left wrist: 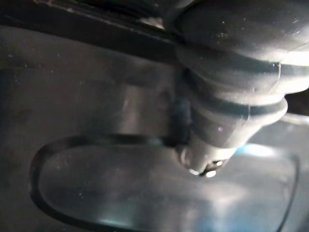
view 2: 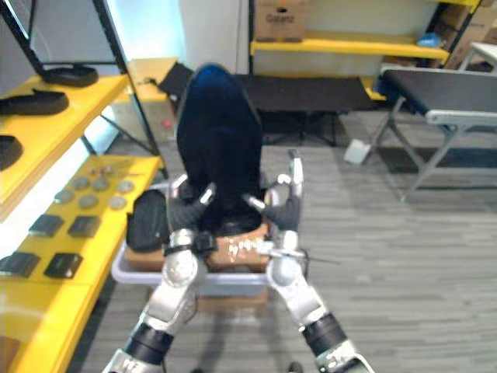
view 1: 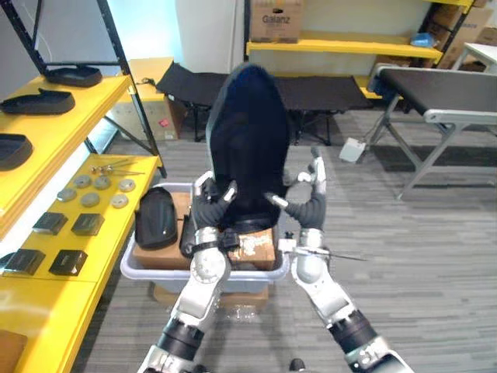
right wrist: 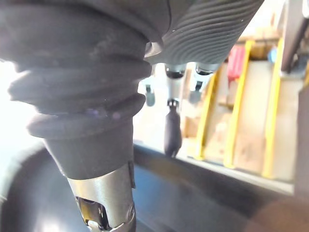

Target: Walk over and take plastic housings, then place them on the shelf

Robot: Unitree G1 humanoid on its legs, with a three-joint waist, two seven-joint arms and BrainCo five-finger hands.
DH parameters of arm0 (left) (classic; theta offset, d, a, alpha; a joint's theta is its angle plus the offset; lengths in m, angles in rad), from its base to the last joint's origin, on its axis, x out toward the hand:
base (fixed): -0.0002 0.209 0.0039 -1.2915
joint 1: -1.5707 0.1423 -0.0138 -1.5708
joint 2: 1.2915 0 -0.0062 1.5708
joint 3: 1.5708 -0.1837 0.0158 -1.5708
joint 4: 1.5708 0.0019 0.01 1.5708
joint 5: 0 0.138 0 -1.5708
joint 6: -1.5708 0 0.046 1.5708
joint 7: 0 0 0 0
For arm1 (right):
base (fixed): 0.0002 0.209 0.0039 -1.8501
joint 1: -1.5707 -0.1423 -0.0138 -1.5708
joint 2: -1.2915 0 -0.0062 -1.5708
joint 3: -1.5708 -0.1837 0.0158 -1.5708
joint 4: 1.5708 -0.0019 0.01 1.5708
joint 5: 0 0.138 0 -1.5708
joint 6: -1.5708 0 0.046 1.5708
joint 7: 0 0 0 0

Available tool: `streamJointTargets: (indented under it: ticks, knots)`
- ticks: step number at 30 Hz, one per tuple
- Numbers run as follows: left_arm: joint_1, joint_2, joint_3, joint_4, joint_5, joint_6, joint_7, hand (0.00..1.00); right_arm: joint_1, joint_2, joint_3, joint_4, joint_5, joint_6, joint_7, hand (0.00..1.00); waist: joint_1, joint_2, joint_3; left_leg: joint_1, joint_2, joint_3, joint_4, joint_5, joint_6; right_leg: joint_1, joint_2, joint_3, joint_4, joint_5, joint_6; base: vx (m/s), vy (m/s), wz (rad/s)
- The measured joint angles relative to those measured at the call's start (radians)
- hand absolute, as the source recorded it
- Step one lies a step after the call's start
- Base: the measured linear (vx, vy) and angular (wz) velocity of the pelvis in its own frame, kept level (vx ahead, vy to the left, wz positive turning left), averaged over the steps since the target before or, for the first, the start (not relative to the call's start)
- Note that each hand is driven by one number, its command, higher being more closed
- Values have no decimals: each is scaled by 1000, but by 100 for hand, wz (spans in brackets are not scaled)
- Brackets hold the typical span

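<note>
A large black plastic housing [view 1: 250,140] stands upright between my two hands, above a grey bin [view 1: 138,269]. My left hand [view 1: 208,210] grips its lower left edge, thumb pressed on the dark surface [left wrist: 96,183]. My right hand [view 1: 309,208] is open at the lower right edge, its thumb [right wrist: 104,203] on the housing and one finger pointing up. A second black housing [view 1: 155,217] lies in the bin's left part. More black housings [view 1: 37,101] rest on the yellow shelf [view 1: 85,116] at the left.
A cardboard box [view 1: 260,252] sits in the bin under the held housing. The lower yellow shelf level holds metal discs [view 1: 92,199] and small black boxes [view 1: 68,262]. A grey table [view 1: 443,89] stands at the right, a black cot [view 1: 326,89] behind.
</note>
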Motion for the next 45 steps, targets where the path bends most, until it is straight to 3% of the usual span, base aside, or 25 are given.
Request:
streamJointTargets:
  ticks: [4, 9, 12, 14, 17, 19, 22, 26, 31, 36, 38, 39, 41, 45]
  knots:
    - [39, 1, 23, 0, 32, 35, 63, 100, 75, 0, -4, -118, 142, -58, 102, 0, 0, -11, -10, 0, 0, 1, 0, 0, 0, -2, 0, 1, 0, -1, 0, 0, 0, 0]
    - [74, 1, 58, -4, 30, 37, 84, 100, 176, 1, -17, -163, 388, -64, 291, 0, -1, -19, -15, 0, 0, 4, 0, -1, -1, -5, -1, 2, 0, -5, -3, 0, 0, -1]
    - [119, 1, 105, -14, 17, -4, 82, 100, 286, 6, -104, -192, 465, -58, 330, 0, -1, -15, -17, -1, 0, 22, 0, -4, 0, -19, 0, 20, 0, -5, -4, 0, 1, -16]
    - [157, 1, 147, -21, -33, -66, 66, 100, 360, 13, -221, -183, 469, -17, 325, 0, -13, -10, -17, -2, -1, 30, -1, -8, -2, -25, -1, 28, 0, -5, -4, 7, 6, -17]
    - [228, 0, 202, -87, -129, -157, -20, 100, 436, 12, -355, -77, 494, 70, 331, 0, -26, -5, -21, -2, 2, 48, -1, -10, 0, -36, 2, 41, 0, -5, -4, 16, 3, -16]
    - [299, 1, 226, -185, -179, -222, -119, 100, 513, 14, -452, 57, 548, 130, 349, 0, -26, 6, -23, -1, 1, 57, -1, -12, 0, -39, 2, 52, 0, -1, 0, 40, 9, -14]
    - [364, -1, 272, -246, -224, -253, -221, 100, 584, 15, -518, 107, 596, 131, 386, 0, -29, 32, -38, 1, 1, 57, -1, -12, -1, -36, 1, 51, 0, -1, 1, 24, 5, -1]
    - [392, 0, 316, -249, -227, -253, -277, 100, 567, 14, -535, 103, 614, 103, 461, 0, -30, 41, -42, 1, 0, 35, -1, -13, -1, -20, -1, 26, 0, -5, 1, -18, -1, 17]
    - [428, 1, 374, -310, -205, -244, -253, 100, 475, 12, -472, 102, 610, 104, 503, 0, -11, 41, -36, -39, -9, -47, -6, -13, -1, 5, -12, -65, -2, -27, 8, -71, -6, 48]
    - [527, -8, 434, -427, -204, -224, -244, 100, 352, -19, -335, 104, 562, 131, 501, 0, 63, 67, -20, -74, -21, -131, -5, 6, 3, 35, -23, -168, 0, -41, 19, 10, -7, 57]
    - [560, -25, 457, -443, -205, -224, -250, 100, 324, -20, -297, 106, 559, 146, 499, 0, 76, 64, -15, -79, -30, -161, -5, 13, 5, 51, -29, -201, 0, -46, 20, 41, 5, 55]
    - [574, -43, 479, -445, -204, -226, -268, 100, 301, -21, -276, 109, 553, 148, 497, 0, 95, 57, -13, -92, -42, -186, -4, 22, 12, 56, -37, -227, 0, -47, 25, 40, 8, 60]
    - [576, -43, 487, -446, -205, -229, -282, 100, 274, -24, -275, 115, 553, 148, 496, 0, 104, 53, -7, -105, -55, -210, -1, 28, 20, 65, -45, -253, 1, -46, 30, 51, 25, 52]
    - [567, -38, 496, -493, -204, -235, -348, 100, 222, -35, -277, 122, 554, 148, 481, 0, 117, 7, 30, -105, -95, -215, -1, 32, 36, 54, -100, -270, 69, -71, 49, 59, 79, 22]
